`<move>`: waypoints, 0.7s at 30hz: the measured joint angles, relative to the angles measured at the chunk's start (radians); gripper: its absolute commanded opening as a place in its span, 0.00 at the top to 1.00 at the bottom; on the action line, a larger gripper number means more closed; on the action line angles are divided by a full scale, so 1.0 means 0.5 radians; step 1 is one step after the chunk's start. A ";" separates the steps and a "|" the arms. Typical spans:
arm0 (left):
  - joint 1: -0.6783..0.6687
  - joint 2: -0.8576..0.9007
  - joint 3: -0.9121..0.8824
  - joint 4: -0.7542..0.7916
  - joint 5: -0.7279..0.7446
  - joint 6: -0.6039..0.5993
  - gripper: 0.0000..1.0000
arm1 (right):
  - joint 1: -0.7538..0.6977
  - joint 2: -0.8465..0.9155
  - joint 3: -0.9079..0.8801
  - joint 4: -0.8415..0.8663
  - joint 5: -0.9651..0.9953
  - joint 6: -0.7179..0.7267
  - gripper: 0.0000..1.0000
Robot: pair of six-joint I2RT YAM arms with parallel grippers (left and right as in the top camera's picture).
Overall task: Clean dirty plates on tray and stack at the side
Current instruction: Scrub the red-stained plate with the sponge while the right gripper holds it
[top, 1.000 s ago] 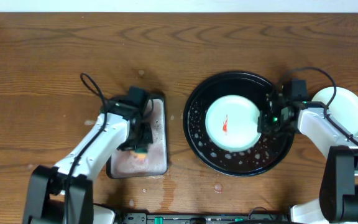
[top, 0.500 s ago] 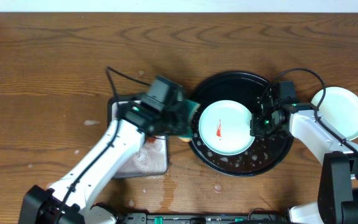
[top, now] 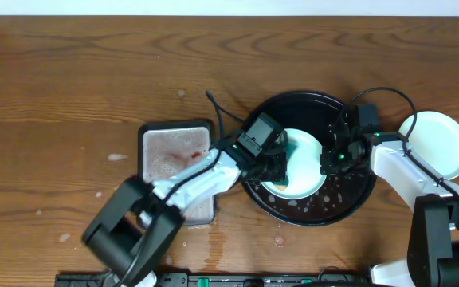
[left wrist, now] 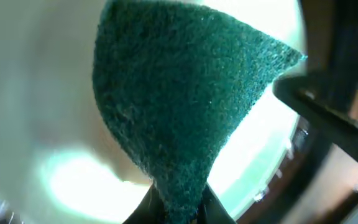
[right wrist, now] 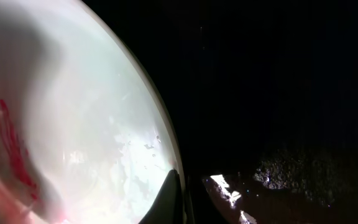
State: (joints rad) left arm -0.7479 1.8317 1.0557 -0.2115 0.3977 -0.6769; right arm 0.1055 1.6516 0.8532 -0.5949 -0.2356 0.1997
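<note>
Green scouring sponge [left wrist: 185, 106] filled my left wrist view, pinched tight at its narrow end by my left gripper [top: 277, 163]. A second earlier that arm sat over the grey metal tray [top: 174, 147] at left centre of the overhead frame. Half a second earlier it was crossing. Now it had landed on the pale plate [top: 307, 171] in the black tray [top: 349, 199], right of centre, so I judged the scrubbing of this plate was just starting.

My right gripper [top: 331, 158] was clamped on that plate's right rim, steadying it, about where it had been half a second before.

The red smear [right wrist: 14, 152] showed at the lower left of the right wrist view. From overhead my left wrist and the sponge covered it, so I could not tell whether any had come off.

Another white plate [top: 441, 143] lay on the bare wood [top: 453, 72] at the right edge, apart from the tray. I could not make out whether it was one plate or two stacked, and no yellow plate was visible. My left wrist view was too close and blurred to show where the sponge met the plate.
</note>
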 measured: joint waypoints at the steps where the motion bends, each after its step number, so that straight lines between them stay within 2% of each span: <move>1: 0.002 0.033 0.000 0.019 -0.003 -0.004 0.93 | 0.000 0.000 0.000 0.000 0.000 0.000 0.99; 13: -0.011 0.069 0.134 -0.434 -0.480 0.003 0.93 | 0.027 0.000 0.000 -0.005 -0.069 0.001 0.99; 16: -0.011 0.069 0.143 -0.395 -0.449 0.008 0.93 | 0.027 0.000 0.000 -0.004 -0.073 0.001 0.99; 21: -0.015 0.077 0.139 -0.105 -0.236 -0.076 0.93 | 0.025 0.000 0.000 -0.005 -0.045 0.000 0.99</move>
State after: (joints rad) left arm -0.7555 1.8702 1.1252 -0.2642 0.2798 -0.7147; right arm 0.1181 1.6516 0.8532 -0.5976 -0.2581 0.1997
